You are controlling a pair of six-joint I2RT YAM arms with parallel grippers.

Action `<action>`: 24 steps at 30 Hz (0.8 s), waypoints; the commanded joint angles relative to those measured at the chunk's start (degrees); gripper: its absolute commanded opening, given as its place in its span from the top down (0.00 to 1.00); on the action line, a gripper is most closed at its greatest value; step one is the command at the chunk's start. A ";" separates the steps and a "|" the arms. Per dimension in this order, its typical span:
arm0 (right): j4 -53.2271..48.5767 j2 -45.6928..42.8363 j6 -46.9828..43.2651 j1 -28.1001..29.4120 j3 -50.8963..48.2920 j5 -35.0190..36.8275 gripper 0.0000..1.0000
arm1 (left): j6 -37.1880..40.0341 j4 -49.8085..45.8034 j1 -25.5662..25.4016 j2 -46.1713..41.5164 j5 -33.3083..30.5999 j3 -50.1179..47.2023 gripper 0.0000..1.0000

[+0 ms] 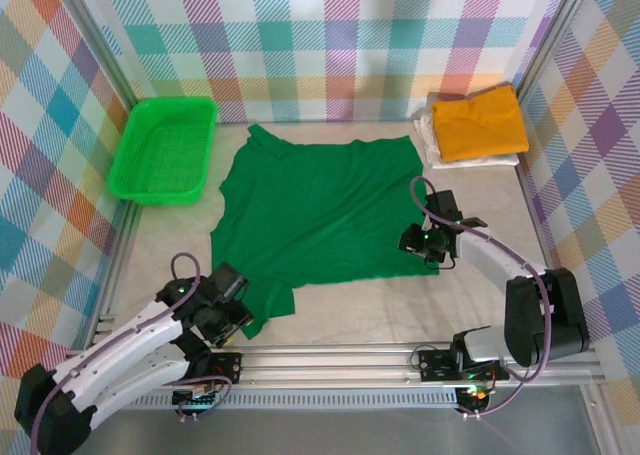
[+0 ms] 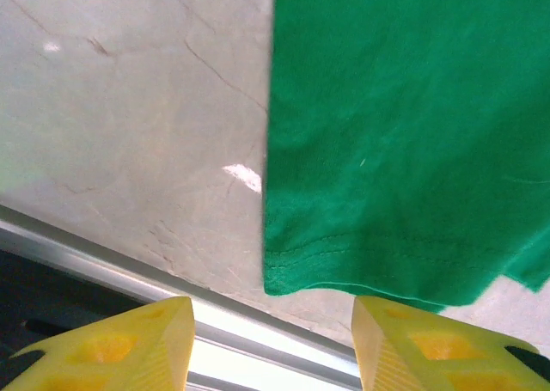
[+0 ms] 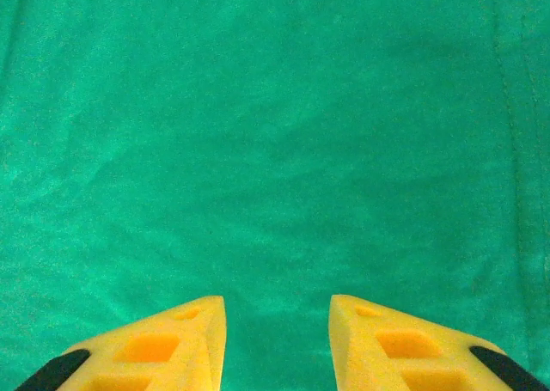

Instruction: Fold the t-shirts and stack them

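Three t-shirts [image 1: 320,210], one basket [image 1: 165,150]

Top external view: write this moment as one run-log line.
green t-shirt: spread flat | left gripper: open, by its near-left hem | right gripper: open over its right side | yellow t-shirt: folded, on white t-shirt

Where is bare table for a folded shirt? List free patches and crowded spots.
Free: the table strip between the dark green shirt and the near rail; the patch between that shirt and the right wall. Crowded: basket far left, yellow shirt on white shirt far right.
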 commanded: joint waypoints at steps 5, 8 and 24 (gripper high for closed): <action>3.07 -0.62 -0.71 -0.14 1.16 0.79 0.61 | -5.29 9.14 -3.70 4.40 0.62 -2.41 0.49; 3.17 -0.96 -0.73 -0.23 0.91 0.96 0.61 | -6.22 12.48 -3.85 4.59 1.06 -4.84 0.49; -9.19 -6.55 2.18 -5.44 3.89 2.46 0.49 | -5.29 7.73 -3.91 -2.37 -7.90 -5.34 1.00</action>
